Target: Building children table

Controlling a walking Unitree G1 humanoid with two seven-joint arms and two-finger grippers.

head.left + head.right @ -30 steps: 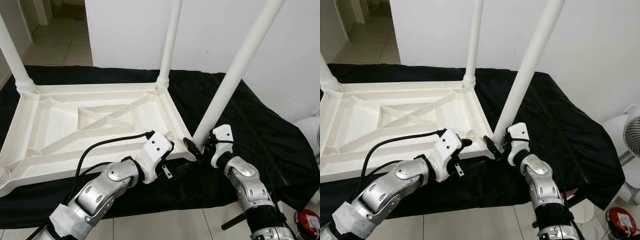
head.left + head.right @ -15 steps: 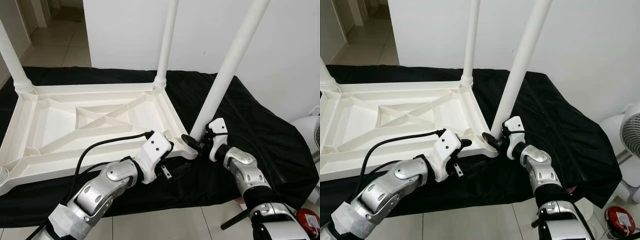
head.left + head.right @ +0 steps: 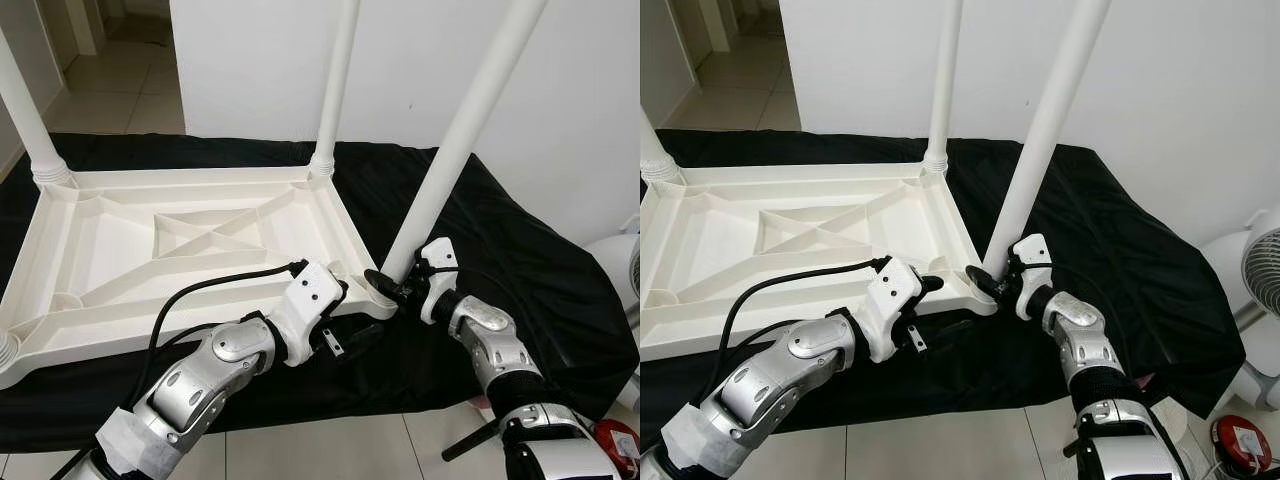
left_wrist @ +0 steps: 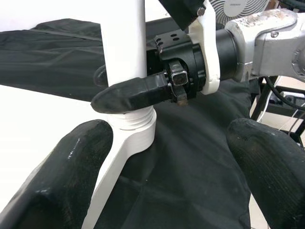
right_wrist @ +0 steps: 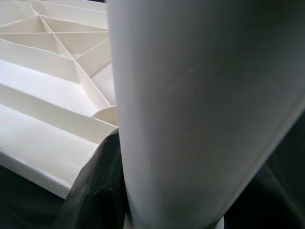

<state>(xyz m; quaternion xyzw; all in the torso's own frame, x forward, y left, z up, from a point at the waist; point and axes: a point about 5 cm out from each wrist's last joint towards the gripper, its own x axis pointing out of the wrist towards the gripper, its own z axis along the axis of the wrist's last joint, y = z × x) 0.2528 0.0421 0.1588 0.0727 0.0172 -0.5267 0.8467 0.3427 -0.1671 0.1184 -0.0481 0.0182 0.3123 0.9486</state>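
Table leg [image 3: 462, 150]: white tube, tilted, its foot at the near right corner socket of the tabletop.
Tabletop [image 3: 190, 250]: white, upside down on the black cloth [image 3: 520, 270]; three other legs stand upright.
Right gripper [image 3: 388, 287]: fingers pinching the table leg's base.
Left gripper [image 3: 352, 338]: fingers spread, just beside that corner, holding nothing.
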